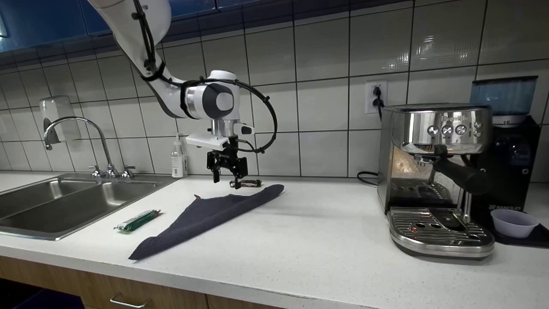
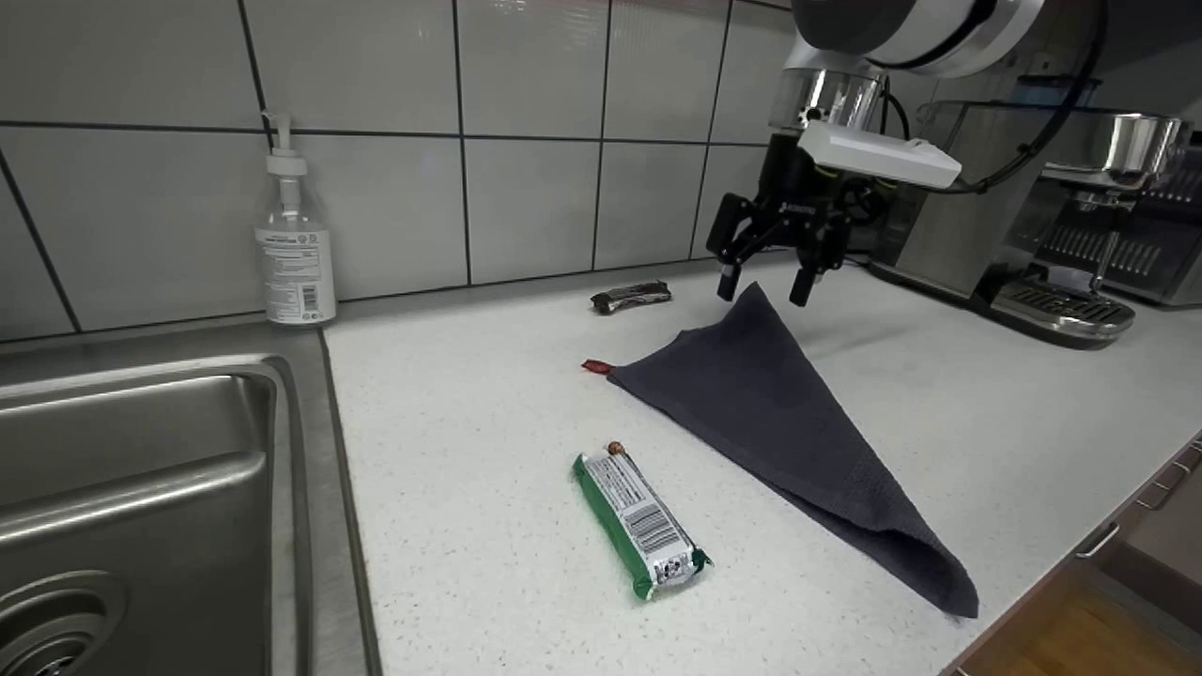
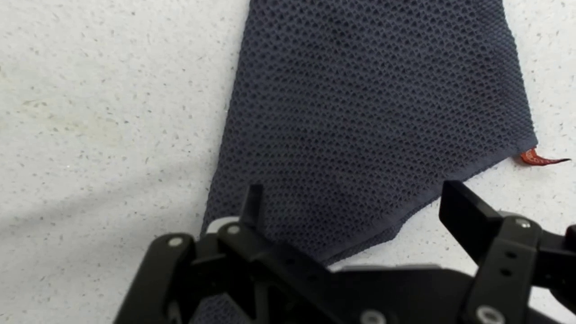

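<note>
1. Above the counter (image 2: 451,488), gripper (image 2: 764,286), one: we find its two fingers (image 3: 253,204) spread wide and pinching nothing. It hangs near twelve o'clock of the cloth (image 2: 779,404) in an exterior view.
2. Step in hand: we judge it to be positioning over the cloth, with no contact that we can make out. In the wrist view one finger overlies the weave; the other, toward four o'clock, lines up with the hem.
3. Next move: we judge that any grasp here calls for a descent to the counter and a closing on gathered fabric, since flat cloth offers little to pinch.
4. Cloth, one: dark blue-grey, honeycomb-textured, resting on the counter, folded into a rough triangle. We note narrow points at twelve and between four and five o'clock in an exterior view; an under-layer peeps past the hem.
5. Red tag (image 3: 533,158), one: on the cloth's corner, just past three o'clock in the wrist view.
6. Neighbours, around the cloth in an exterior view: green-and-white wrapped bar (image 2: 643,521), eight o'clock, apart; dark wrapped bar (image 2: 631,298), ten; pump bottle (image 2: 296,272), between nine and ten, well apart.
</note>
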`<state>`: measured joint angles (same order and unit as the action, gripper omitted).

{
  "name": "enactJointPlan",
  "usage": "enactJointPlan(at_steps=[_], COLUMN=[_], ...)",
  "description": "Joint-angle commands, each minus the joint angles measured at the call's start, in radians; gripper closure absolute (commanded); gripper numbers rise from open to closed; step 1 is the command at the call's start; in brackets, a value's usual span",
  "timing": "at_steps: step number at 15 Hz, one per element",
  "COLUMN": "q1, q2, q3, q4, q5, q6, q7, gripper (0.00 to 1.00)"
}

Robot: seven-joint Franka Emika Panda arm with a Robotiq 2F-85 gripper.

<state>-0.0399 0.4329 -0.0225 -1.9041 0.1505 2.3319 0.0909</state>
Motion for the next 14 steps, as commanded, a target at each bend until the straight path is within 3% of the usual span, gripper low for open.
enactJointPlan(at_steps=[1, 14], q1=[-0.011, -0.059], q2=[0.007, 0.143], q3=[0.002, -0.014], q4=[0.006, 0.168], q5=[0.039, 0.037], q6=[0.044, 0.096], q7=[0.022, -0.005], gripper=[0.0, 0.0])
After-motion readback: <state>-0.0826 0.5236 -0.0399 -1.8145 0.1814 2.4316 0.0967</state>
